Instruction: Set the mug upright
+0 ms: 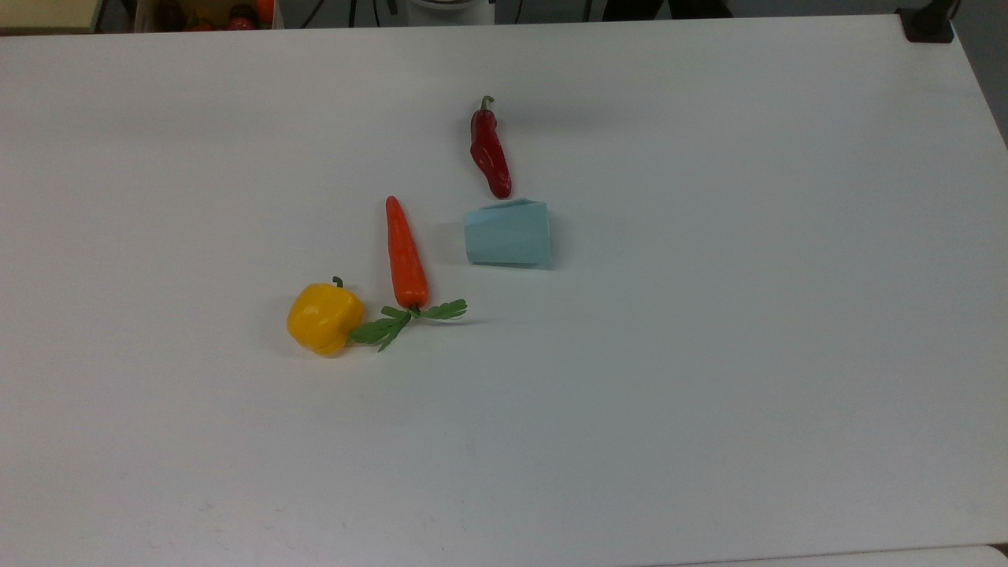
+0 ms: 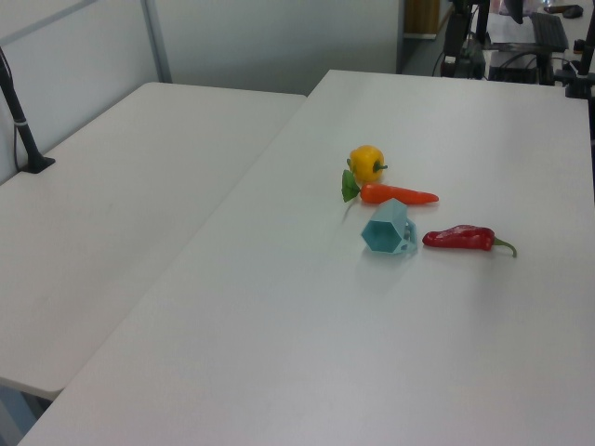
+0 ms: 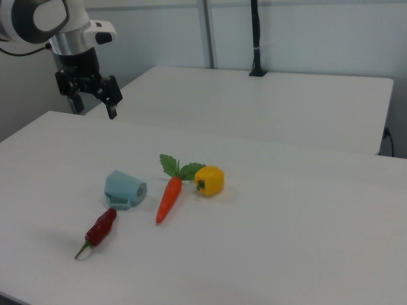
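Mug on its side, jaws parted and empty.

Tipped over on the table (image 1: 709,354): the mug (image 1: 506,233), well below and off to the right view's right of the jaws (image 3: 94,97), rim open sideways, so not yet upright. Spread wide, gripping nothing, hanging high above the table's far edge. Close by the mug: red chilli (image 1: 489,151) touching, carrot (image 1: 405,253) just beside, yellow pepper (image 1: 324,318) farther, leaving little room for a grasp.

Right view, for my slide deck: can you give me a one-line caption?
Open gripper hovers above the table, away from a tipped mug, carrot, yellow pepper and red chili.
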`<action>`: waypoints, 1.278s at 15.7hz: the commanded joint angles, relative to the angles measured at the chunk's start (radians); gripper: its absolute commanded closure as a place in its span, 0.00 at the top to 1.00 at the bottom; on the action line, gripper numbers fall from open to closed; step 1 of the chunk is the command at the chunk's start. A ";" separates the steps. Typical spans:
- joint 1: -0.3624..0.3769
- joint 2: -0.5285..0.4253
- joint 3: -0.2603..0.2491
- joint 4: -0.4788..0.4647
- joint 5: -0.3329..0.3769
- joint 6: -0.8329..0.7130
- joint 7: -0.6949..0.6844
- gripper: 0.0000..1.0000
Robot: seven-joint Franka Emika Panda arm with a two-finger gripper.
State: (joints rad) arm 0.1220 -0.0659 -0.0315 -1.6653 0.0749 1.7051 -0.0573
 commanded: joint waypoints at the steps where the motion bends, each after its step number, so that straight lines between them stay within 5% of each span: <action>1: 0.007 -0.018 -0.007 -0.022 0.000 0.010 -0.018 1.00; 13: 0.025 0.001 0.002 -0.002 -0.004 0.010 0.088 1.00; 20: 0.197 0.201 0.028 0.143 -0.226 0.014 0.489 1.00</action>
State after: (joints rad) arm 0.2381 0.0302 -0.0216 -1.6015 -0.0408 1.7066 0.2573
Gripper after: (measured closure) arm 0.000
